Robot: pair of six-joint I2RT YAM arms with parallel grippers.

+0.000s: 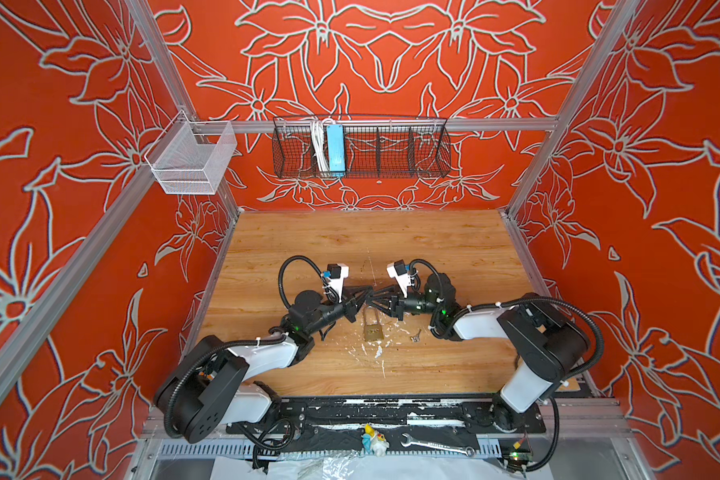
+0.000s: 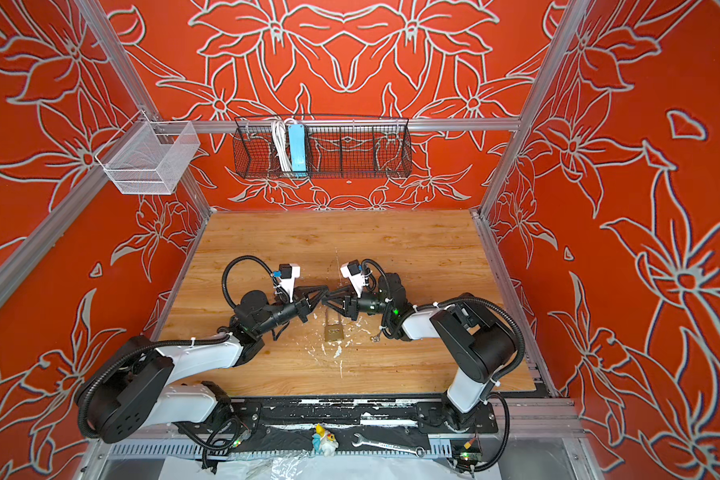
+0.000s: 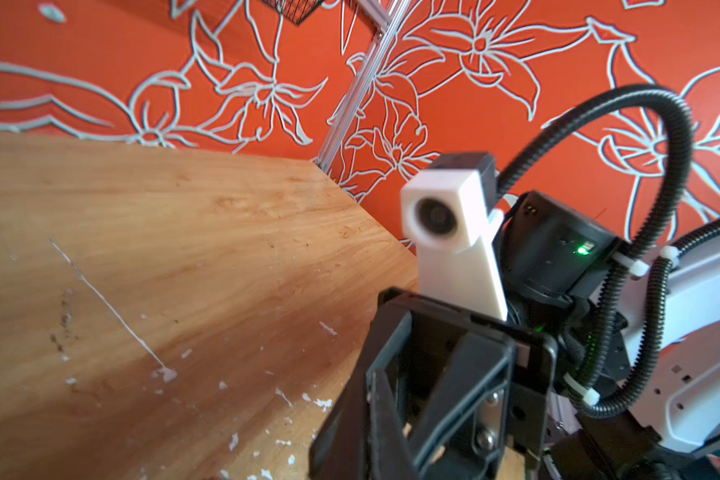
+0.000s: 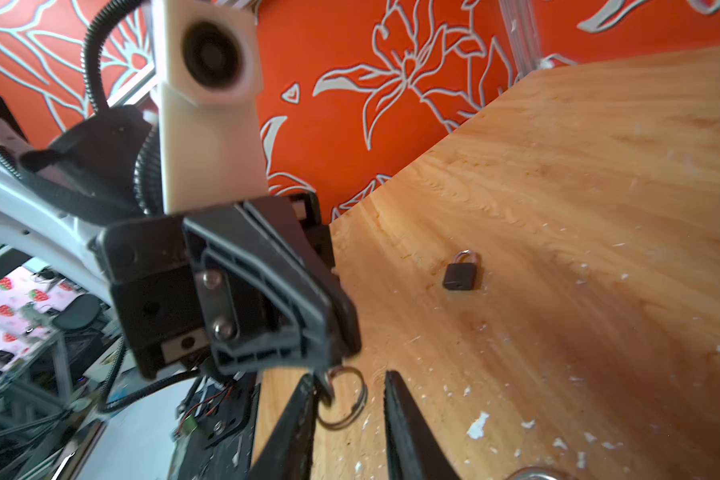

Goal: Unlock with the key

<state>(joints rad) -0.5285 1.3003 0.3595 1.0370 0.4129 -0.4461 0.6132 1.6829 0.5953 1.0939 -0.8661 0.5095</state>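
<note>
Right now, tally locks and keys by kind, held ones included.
Padlocks: 2, the brass padlock and the dark padlock
Loose key on the table: 1
Key ring held by the left pincer: 1
Total: 4

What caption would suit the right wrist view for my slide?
Left pincer dangles a key ring inside the open right pincer, dark padlock lying on the table beyond.

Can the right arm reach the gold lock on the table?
Probably yes. The gold lock lies uncovered close by the right end effector, which is open around a key ring pinched by the left end effector.
</note>
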